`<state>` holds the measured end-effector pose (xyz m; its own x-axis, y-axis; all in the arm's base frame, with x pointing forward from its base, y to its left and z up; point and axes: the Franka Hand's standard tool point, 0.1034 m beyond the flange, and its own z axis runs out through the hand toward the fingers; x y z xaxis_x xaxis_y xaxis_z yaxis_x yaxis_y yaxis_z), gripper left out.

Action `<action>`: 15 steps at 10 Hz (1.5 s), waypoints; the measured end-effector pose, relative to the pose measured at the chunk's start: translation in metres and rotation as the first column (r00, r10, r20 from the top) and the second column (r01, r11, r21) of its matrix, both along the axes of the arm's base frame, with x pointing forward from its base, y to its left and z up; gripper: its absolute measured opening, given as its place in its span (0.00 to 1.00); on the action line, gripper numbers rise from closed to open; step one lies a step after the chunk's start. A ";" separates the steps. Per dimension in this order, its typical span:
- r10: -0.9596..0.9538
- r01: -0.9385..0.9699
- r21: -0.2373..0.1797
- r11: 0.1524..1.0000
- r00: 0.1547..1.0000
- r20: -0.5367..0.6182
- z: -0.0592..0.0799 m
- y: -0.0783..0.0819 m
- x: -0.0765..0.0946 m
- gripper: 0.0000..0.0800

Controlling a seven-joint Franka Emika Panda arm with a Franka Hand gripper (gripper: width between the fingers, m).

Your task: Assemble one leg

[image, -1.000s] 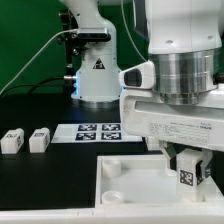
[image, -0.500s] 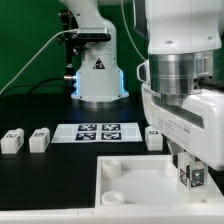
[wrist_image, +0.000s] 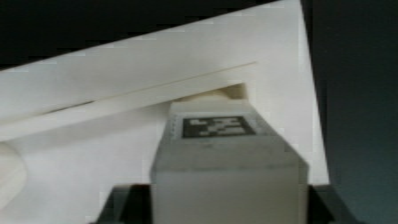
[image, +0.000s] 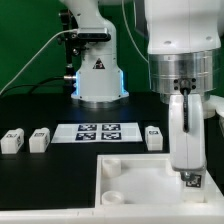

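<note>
My gripper is shut on a leg, a small white block with a black-and-white tag. It holds the leg upright at the large white panel, near the panel's corner on the exterior view's right. In the wrist view the leg fills the space between the dark fingertips, with its far end against the panel. Whether the leg sits in a socket is hidden. Three more legs lie on the black table: two on the exterior view's left and one to the right.
The marker board lies flat behind the panel. The arm's white base stands at the back. A round socket shows at the panel's corner on the exterior view's left.
The wrist has turned about its vertical axis, so the gripper body now shows narrow and edge-on. The leg stays gripped at the same corner of the panel.
</note>
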<state>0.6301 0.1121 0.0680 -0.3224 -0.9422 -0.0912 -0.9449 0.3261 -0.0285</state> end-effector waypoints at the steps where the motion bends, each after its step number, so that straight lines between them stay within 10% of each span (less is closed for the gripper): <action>1: 0.000 0.000 -0.002 1.000 1.000 -0.001 -0.001 0.000 0.000 0.43; 5: 0.084 -0.084 -0.004 0.996 0.996 0.013 -0.001 0.000 -0.001 0.78; 11: 0.606 -0.607 -0.021 0.794 0.790 0.095 0.049 0.011 -0.017 0.81; 15: 0.617 -0.618 -0.021 0.786 0.782 0.093 0.049 0.013 -0.018 0.81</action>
